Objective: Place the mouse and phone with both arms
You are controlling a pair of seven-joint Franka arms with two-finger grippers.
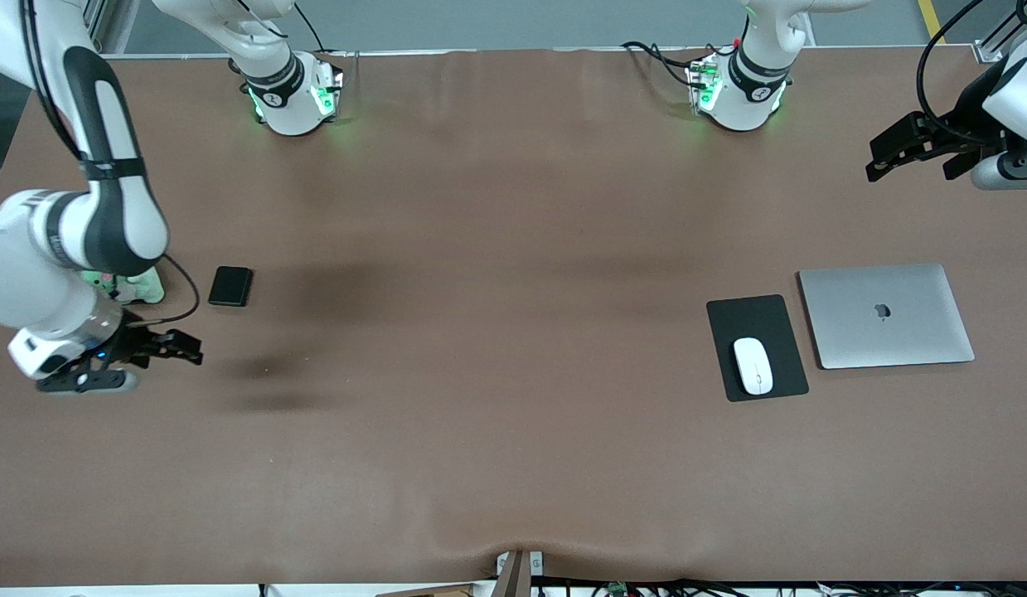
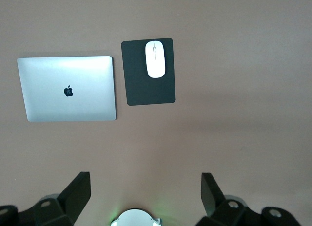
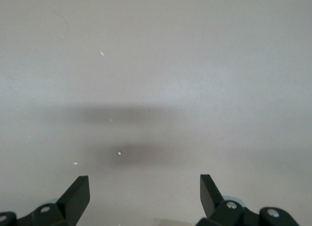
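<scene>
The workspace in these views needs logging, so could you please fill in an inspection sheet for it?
Surface: brown table cover, slightly rippled at the edge nearest the front camera.
Job's things: small white oval mouse on flat black rectangular mat; small black rectangular phone on bare cover toward the right arm's end.
Clutter: closed silver laptop beside the mat; pale green item partly hidden under the right arm.
Hands: left hand open, above the left arm's end; right hand open, over bare cover.
Cables: black cable at the right wrist.
Surroundings: green-lit arm bases.
</scene>
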